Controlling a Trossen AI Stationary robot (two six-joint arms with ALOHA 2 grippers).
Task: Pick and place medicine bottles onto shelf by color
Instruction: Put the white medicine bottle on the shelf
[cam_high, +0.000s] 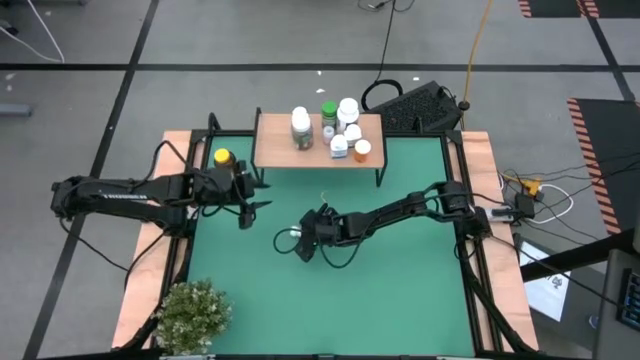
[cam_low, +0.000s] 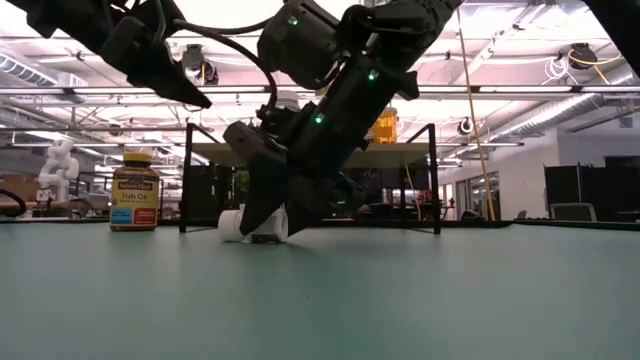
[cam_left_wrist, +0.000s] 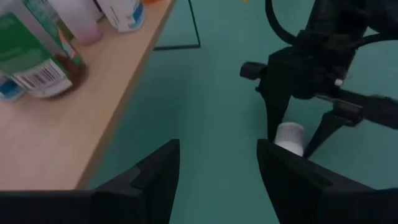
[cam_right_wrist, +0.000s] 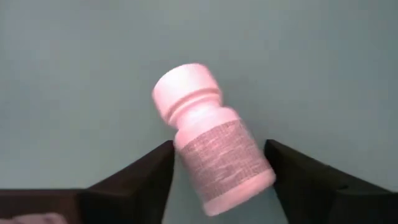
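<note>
A robotics lab — taped floor (cam_high: 80, 45), ceiling striplights (cam_low: 520, 95).

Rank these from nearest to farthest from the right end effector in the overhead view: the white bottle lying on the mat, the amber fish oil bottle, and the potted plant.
1. White bottle, lying on the mat between the open fingers of the right end effector.
2. Amber fish oil bottle, at the shelf's left end.
3. Potted plant, at the table's near left corner.
</note>
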